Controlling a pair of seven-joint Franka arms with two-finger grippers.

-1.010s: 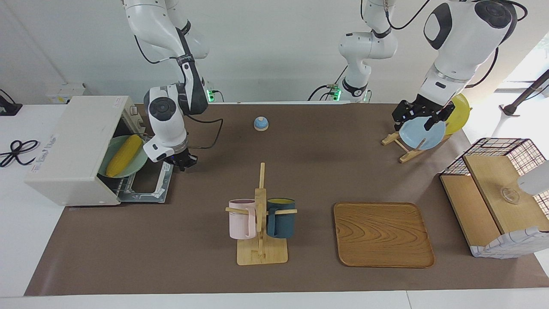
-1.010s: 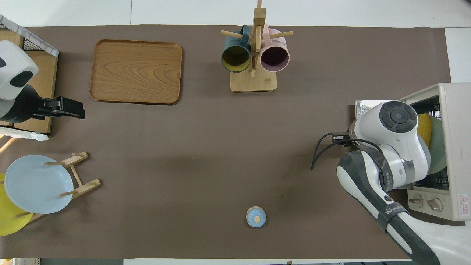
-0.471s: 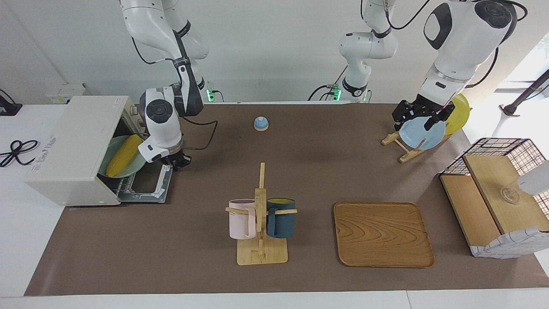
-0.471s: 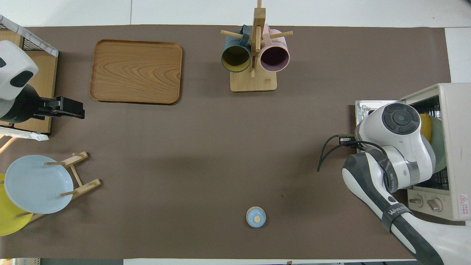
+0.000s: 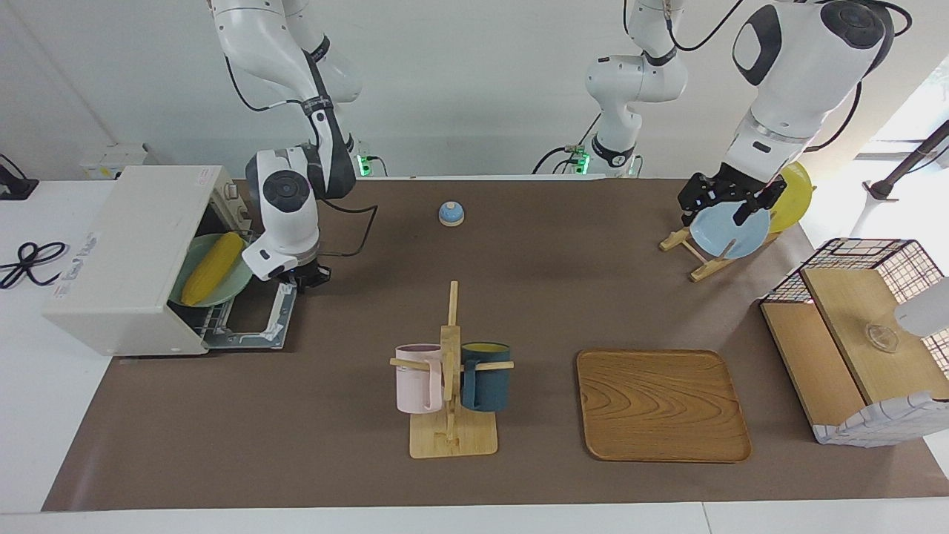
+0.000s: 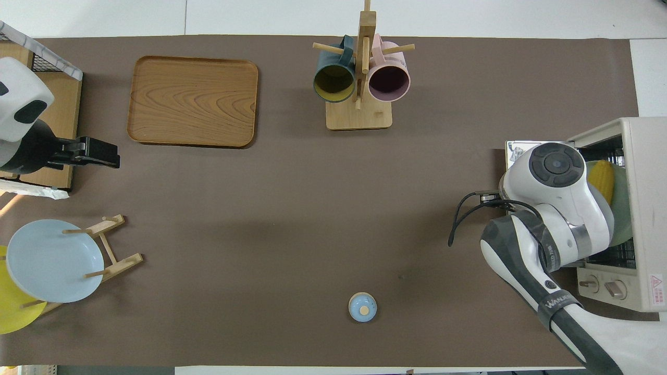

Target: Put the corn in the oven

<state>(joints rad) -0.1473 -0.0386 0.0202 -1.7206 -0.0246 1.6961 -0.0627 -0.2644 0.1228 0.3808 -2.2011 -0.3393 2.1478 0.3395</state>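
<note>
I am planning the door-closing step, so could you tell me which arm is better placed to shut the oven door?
The right arm, probably. Its claw hangs at the edge of the boxy off-white toaster oven's dropped door, beside the yellow corn cob on its green plate. The left claw waits high beside the wooden shelf.

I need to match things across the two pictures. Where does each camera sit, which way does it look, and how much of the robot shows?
Facing view: high across the table, looking at the robots; both arms show, cut off at the top, right gripper by the oven door, left gripper waiting between the plate rack and the wooden tray.
Overhead view: above the robots' end, looking steeply down; the arms' forward parts show.
Shared: oven, corn on a green plate, mug stand, wooden tray.
</note>
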